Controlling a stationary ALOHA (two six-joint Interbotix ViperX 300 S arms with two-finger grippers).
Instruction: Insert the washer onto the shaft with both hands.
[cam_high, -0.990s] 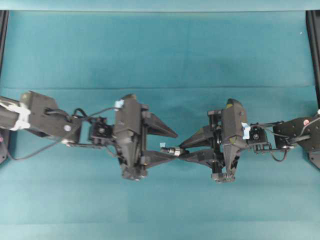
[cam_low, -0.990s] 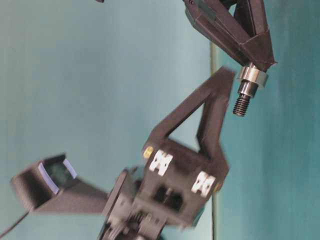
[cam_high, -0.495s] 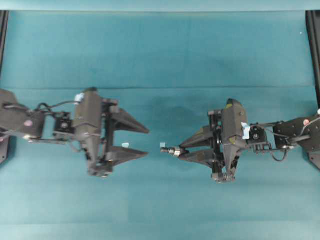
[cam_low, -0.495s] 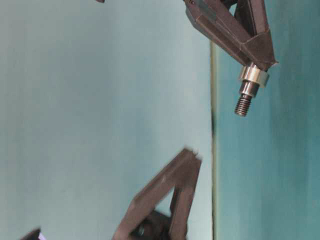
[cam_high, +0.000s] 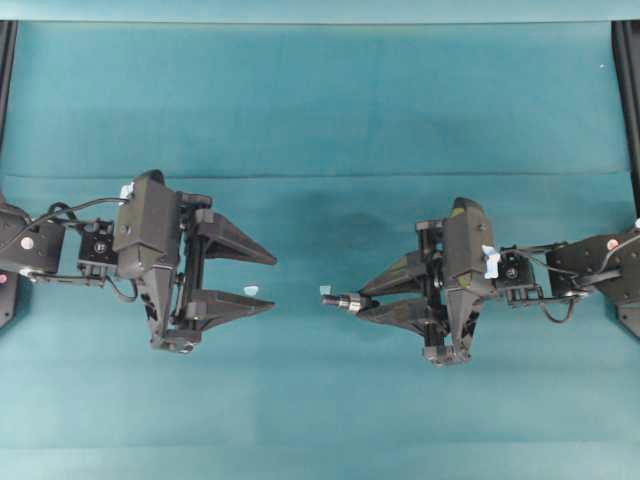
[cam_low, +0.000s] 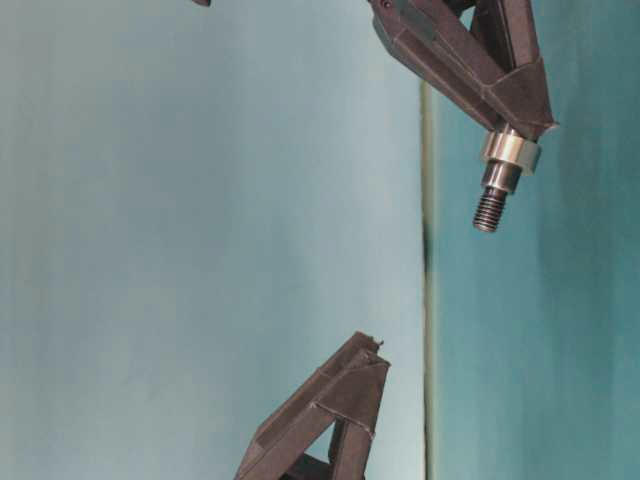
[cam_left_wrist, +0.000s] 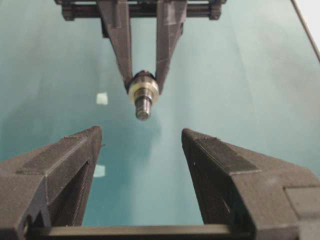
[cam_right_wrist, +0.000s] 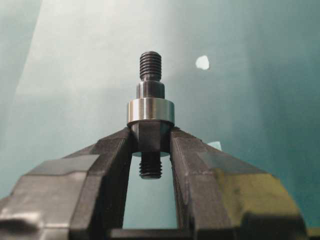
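R gripper (cam_right_wrist: 150, 150) clamped on shaft (cam_right_wrist: 150, 107), thick part pinched, threaded end free, pointing at L side, prob. so ring can slide on unobstructed. Washer (cam_right_wrist: 150, 111) already seated on shaft, just past fingertips, resting at step; insertion looks done. L gripper (cam_high: 255, 277) jaws wide, holding nothing, well apart from shaft tip, facing it. Around: teal cloth (cam_high: 320, 100), two small pale scraps (cam_left_wrist: 102, 98) on cloth between grippers. Nothing blocking gap between arms.
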